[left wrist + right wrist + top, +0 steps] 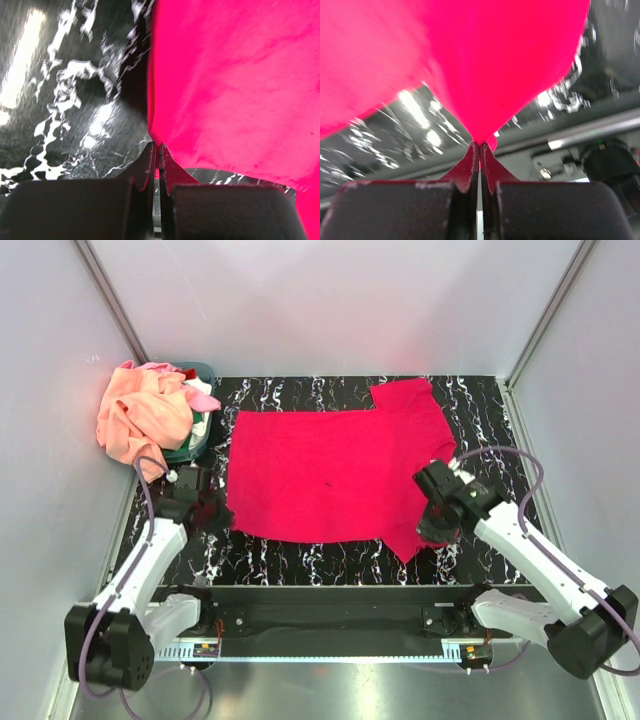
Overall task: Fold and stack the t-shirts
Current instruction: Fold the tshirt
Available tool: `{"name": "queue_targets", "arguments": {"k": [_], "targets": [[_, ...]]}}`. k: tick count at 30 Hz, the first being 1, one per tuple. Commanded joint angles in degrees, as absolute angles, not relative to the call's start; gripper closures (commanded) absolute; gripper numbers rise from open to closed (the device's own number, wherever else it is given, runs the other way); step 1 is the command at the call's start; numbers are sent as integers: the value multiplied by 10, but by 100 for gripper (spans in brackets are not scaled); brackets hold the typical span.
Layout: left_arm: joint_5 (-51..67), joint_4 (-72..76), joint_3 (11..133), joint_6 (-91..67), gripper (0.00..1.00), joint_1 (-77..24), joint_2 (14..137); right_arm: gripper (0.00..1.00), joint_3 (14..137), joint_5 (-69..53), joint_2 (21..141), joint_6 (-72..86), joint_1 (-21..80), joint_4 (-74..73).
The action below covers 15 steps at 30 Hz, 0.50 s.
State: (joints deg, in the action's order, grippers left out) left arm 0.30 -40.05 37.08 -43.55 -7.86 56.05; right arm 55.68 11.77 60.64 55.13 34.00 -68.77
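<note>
A heap of peach-orange and pink t-shirts (140,418) hung over the teal basket (203,443). The left tool (158,150) pinched the near-left corner of the crimson t-shirt (330,475), which was spread on the worktop (300,562). The right tool (480,147) pinched its near-right corner.

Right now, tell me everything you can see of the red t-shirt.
The red t-shirt is soft crimson cloth, spread mostly flat on the black marbled table, hem to the left, sleeves to the right. The far sleeve lies flat; the right gripper pinches the near sleeve, holding it off the table. The left gripper is shut on the near-left hem corner.
</note>
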Motion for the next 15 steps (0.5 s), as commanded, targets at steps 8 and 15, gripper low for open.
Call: {"name": "queue_targets", "arguments": {"k": [8,15], "targets": [[1,-404,551,-380,100,-69,728,100,743,96,785,340,213,-624],[-16,-402,622,-360,100,-58,824,100,848,104,901,287,182,-619]]}}
